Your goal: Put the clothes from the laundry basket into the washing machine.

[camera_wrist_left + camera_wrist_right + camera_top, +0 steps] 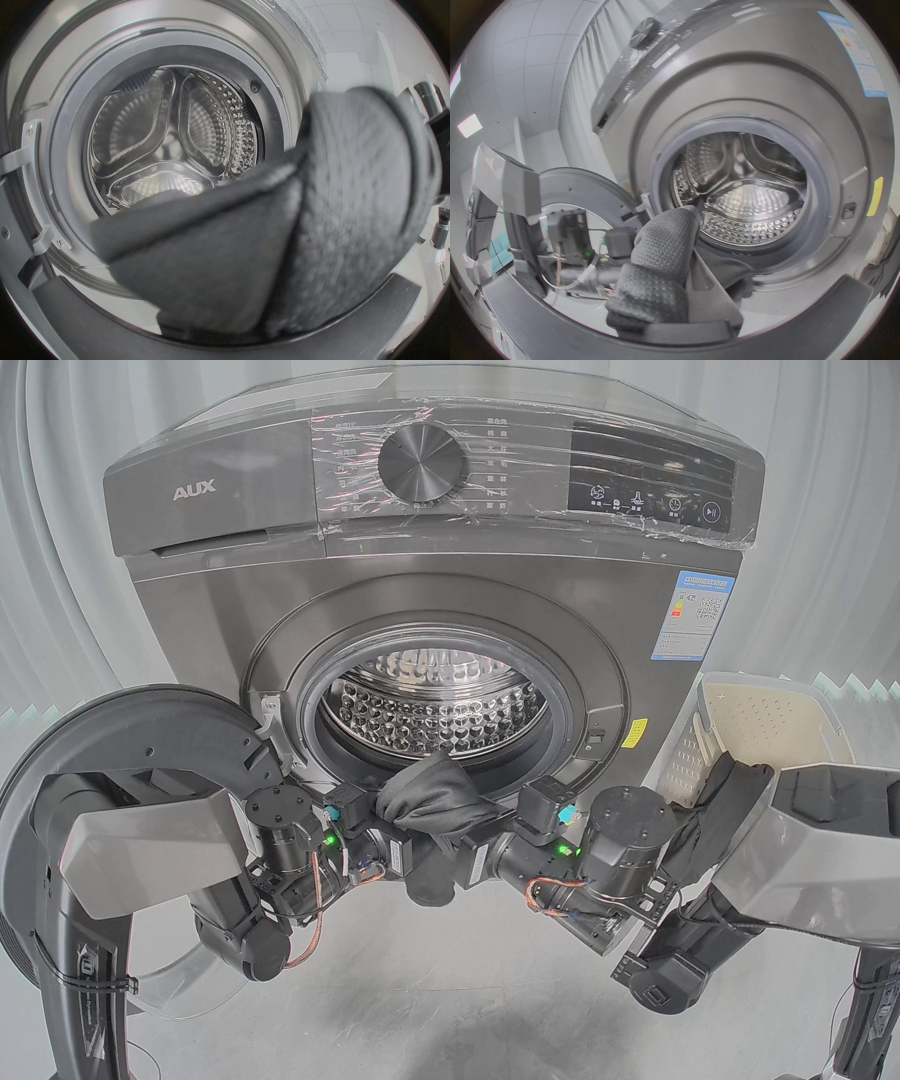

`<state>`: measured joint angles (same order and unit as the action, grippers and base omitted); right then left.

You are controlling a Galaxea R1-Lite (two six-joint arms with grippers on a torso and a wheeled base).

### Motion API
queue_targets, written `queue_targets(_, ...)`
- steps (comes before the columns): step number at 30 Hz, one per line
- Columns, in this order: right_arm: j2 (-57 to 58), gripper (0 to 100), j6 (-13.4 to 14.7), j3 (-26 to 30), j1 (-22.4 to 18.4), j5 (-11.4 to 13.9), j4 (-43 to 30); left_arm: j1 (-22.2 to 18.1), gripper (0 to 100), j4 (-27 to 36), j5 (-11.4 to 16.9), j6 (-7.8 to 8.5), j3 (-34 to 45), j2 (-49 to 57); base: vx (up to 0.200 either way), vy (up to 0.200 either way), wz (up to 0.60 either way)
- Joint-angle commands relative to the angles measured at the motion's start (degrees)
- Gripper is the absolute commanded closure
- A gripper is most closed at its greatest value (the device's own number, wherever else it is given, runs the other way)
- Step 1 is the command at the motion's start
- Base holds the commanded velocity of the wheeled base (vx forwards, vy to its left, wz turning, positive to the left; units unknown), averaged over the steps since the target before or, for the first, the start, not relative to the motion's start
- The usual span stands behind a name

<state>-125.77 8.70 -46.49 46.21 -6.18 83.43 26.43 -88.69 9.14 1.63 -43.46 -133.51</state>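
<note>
Front-loader washing machine [216, 622] with its round door [141, 735] swung wide open to the robot's left, and the shiny steel drum [431, 707] has nothing in it as far as I can see. Both arms meet low in front of the opening, just under the lower lip of the door seal. Between them is 1 dark grey garment [436, 796], bunched up with its top edge poking over the seal's bottom rim and a tail of it hanging down between the 2 wrists, off the floor [450, 997]. So it's at the mouth, not inside the drum. The left gripper [412, 833] and the right gripper [469, 838] are both buried in that fabric, and both are clamped on the cloth, not spread open. In both wrist views the textured cloth folds up right in front of the camera, with the drum behind it. The pale laundry basket [769, 721] sits just beside the machine on the robot's right, with more dark clothes [722, 801] draped over its near rim. The big control knob [420, 463] is up top under plastic film.
</note>
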Motion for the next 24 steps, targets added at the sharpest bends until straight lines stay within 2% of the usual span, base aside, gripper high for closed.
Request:
queue_targets(1, 0.26, 100, 0.26, 1.85, -2.71, -0.41, -0.20, -0.77, 100, -0.08, -0.27, -0.40, 1.80, 2.03, 0.000, 0.000, 0.00)
queue_targets(6, -0.18, 100, 0.44, 3.69, -4.55, -0.59, -0.29, -0.77, 100, -0.08, -0.35, -0.49, 3.12, 4.05, 0.000, 0.000, 0.00)
queue_targets(13, -0.53, 100, 0.44, 7.56, -4.03, -0.50, -0.02, -0.06, 100, -0.08, -0.35, -1.11, 3.91, 6.77, 0.000, 0.000, 0.00)
queue_targets(21, -0.97, 100, 0.44, 7.30, -3.68, -0.50, 0.06, 0.11, 100, -0.08, -0.35, -1.19, 4.96, 8.44, 0.000, 0.000, 0.00)
queue_targets(22, -0.97, 0, 0.52, 7.56, -3.59, -0.41, 0.15, 0.11, 100, -0.08, -0.35, -1.19, 4.96, 8.44, 0.000, 0.000, 0.00)
queue_targets(24, -0.97, 0, 0.61, 7.65, -3.59, -0.50, 0.06, 0.11, 100, -0.08, -0.44, -1.19, 5.05, 8.44, 0.000, 0.000, 0.00)
